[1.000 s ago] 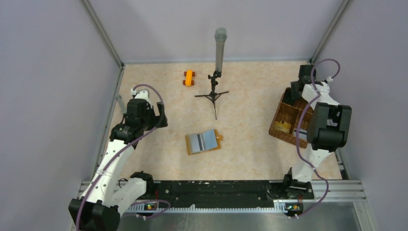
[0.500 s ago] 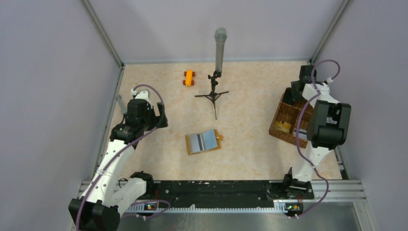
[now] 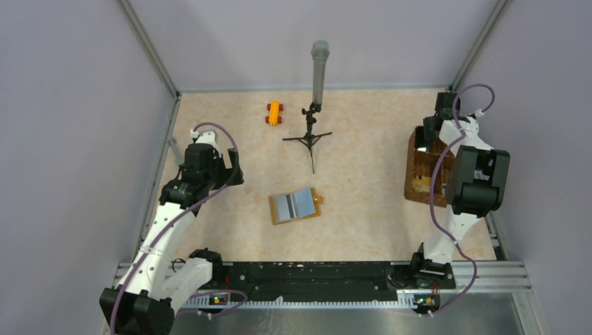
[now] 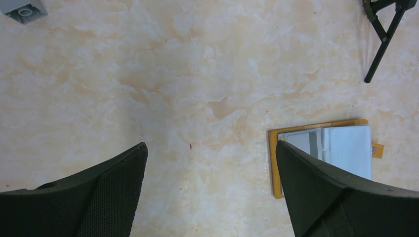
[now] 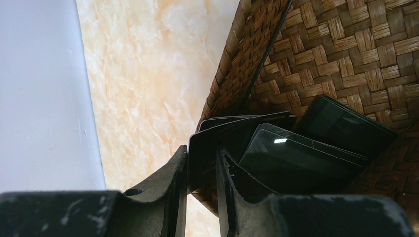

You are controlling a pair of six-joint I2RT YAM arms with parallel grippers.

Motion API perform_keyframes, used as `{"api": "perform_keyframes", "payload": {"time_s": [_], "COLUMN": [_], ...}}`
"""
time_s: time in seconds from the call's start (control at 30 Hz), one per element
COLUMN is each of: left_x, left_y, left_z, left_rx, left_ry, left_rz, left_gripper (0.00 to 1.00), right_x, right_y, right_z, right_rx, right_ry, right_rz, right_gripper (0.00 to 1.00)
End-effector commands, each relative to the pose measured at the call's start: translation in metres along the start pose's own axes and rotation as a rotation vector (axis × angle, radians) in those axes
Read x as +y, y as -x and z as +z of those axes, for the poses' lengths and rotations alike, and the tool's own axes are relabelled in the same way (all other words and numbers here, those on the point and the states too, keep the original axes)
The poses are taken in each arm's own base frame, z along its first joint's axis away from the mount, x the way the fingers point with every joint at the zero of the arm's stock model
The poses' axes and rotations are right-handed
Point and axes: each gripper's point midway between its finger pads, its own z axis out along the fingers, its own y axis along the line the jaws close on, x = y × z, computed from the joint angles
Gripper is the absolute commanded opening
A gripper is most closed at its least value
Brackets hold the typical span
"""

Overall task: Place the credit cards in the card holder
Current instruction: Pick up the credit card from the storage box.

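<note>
With the right claw (image 5: 201, 153) clenched, seemingly on a dark card (image 5: 207, 140) in the wicker basket (image 5: 321, 59) at the right, and the left claw (image 4: 211, 144) released, the card is best drawn straight up, then carried to the card holder (image 3: 278, 218) laid open mid-desk in front of the microphone stand.

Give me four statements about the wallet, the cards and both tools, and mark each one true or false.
1. The card holder lies open on the table with a pale blue card on it. True.
2. The left tool is shut on a card. False: it is open over bare table and holds nothing.
3. The right tool pinches a dark card in the wicker basket. True.
4. The toy car sits in the basket. False: it stands on the table, well away from the basket.
</note>
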Motion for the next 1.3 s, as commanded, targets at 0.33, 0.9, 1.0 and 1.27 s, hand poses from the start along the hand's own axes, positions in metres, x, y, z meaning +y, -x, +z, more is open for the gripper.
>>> {"api": "perform_keyframes", "payload": {"time_s": [0.33,0.9,1.0,1.27], "left_x": [-0.004,-0.005,-0.005,-0.006], "left_y": [0.006,0.007,0.007,0.007], "left_z": [-0.003,-0.005,-0.005,-0.005], "left_rx": [-0.042,-0.048,-0.05,-0.049], "left_ry": [-0.024,-0.033,-0.035,-0.039], "left_rz": [0.014,0.013,0.013,0.014], "left_gripper": [0.99,0.99,0.99,0.99], "right_x": [0.035,0.036,0.037,0.037], "right_y": [0.038,0.034,0.041,0.048], "right_z": [-0.043,-0.051,-0.06,-0.073], "right_rx": [-0.07,-0.046,-0.069,-0.088], "right_ry": [0.107,0.131,0.139,0.151], "right_rz": [0.003,-0.006,-0.006,-0.024], "right_gripper": [0.11,0.0,0.01,0.0]}}
